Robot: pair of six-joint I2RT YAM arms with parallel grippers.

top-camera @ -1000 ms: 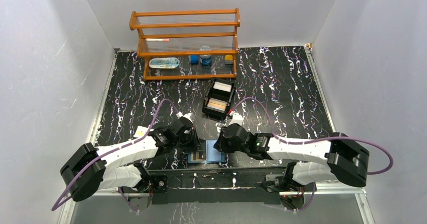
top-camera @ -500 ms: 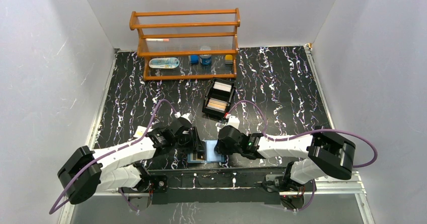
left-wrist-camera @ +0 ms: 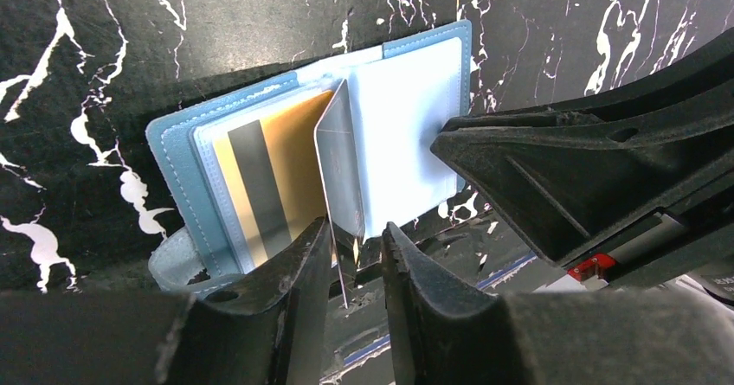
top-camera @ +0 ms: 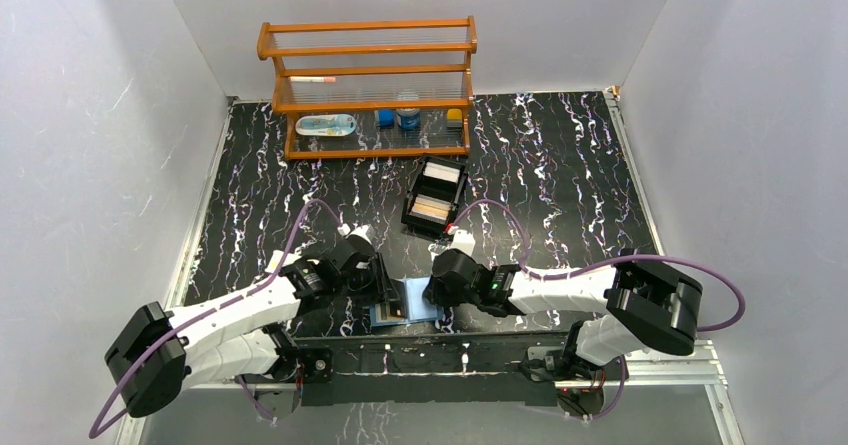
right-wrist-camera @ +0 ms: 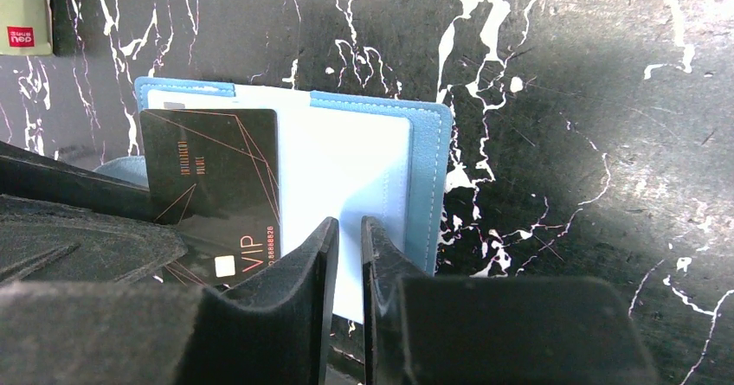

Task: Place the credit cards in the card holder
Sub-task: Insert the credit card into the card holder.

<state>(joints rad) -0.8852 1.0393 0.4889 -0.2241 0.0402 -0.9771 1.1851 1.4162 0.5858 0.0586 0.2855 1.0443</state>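
Located card holder (top-camera: 418,297) at the near edge of the surface (top-camera: 560,185), lying open and flat between the two claws. Blue cover outermost, pale inner leaf on the right half, clear slots on the left half.

Found gold card (left-wrist-camera: 286,177) with a dark stripe, seated in a left-hand slot.

Found dark card (right-wrist-camera: 216,177), printed "VIP", standing roughly upright over the left half, close to the spine. Lower edge dropping into the gap of the left claw (left-wrist-camera: 355,229).

Left claw: released. Jaws apart, gap wider than the thin card between them, no pinch visible. Positioned low at the holder's left side.

Right claw (right-wrist-camera: 348,223): only a narrow slit between the jaws, tips down at the outer edge of the pale leaf on the right half. Cannot tell whether clenched on that leaf or merely resting against it.

Logged farther back, well apart from the holder: black box (top-camera: 424,228) with two compartments. White stack (top-camera: 443,173) of credit cards in the far one, tan stack (top-camera: 432,206) in the near one.

Noted cream packet (right-wrist-camera: 24,13) with a red mark, on the surface, apart from the holder.

Noted wooden rack (top-camera: 370,105) along the far wall, with small items on its lowest shelf, too small to identify.
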